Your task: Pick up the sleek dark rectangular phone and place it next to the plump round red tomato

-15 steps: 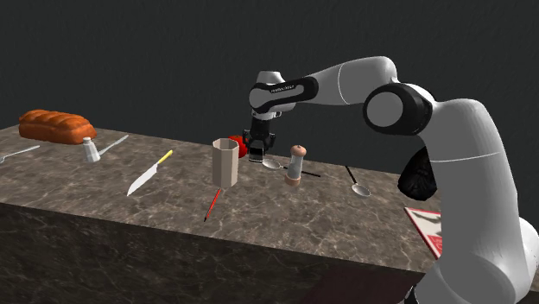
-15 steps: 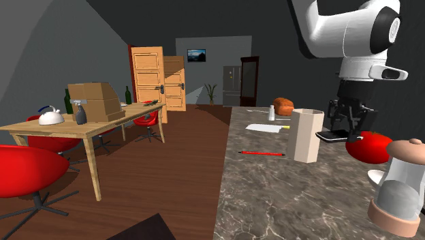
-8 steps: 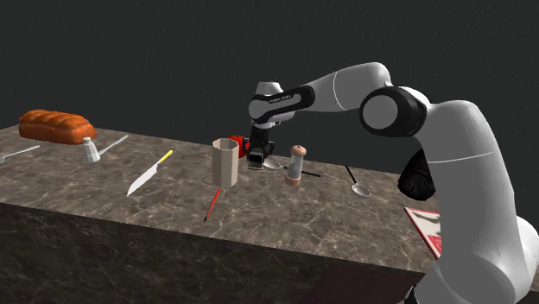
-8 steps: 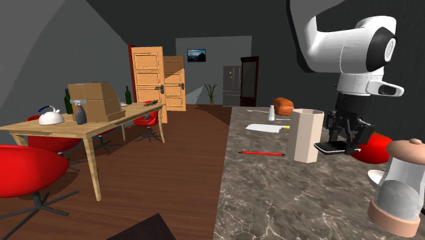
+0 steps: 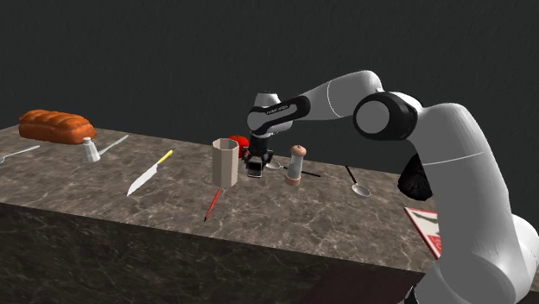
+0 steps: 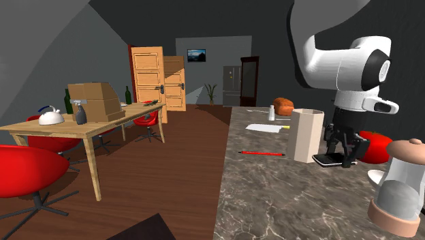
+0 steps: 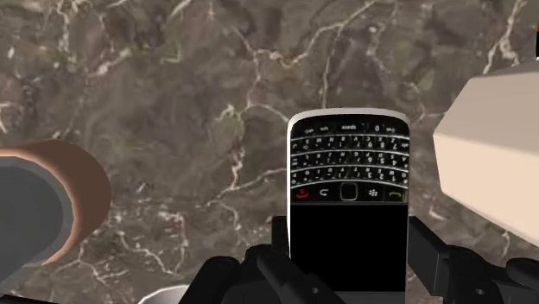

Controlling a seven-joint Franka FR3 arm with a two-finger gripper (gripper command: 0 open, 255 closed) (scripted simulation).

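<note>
phone [image 7: 347,173] in gripper [image 7: 350,246] near tomato [image 6: 376,146]

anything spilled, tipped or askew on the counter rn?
Nothing stands out. The beige cup and the grinder stand upright, no spill shows, and the phone sits straight in the gripper, down at the counter beside the tomato.

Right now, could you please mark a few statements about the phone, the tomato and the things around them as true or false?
1. The phone sits between the fingers of the gripper. True.
2. The tomato lies right beside the bread. False: the bread is far off, at the end of the counter.
3. The cup stands upright close to the gripper. True.
4. The knife stands inside the cup. False: it lies flat on the counter, apart from the cup.
</note>
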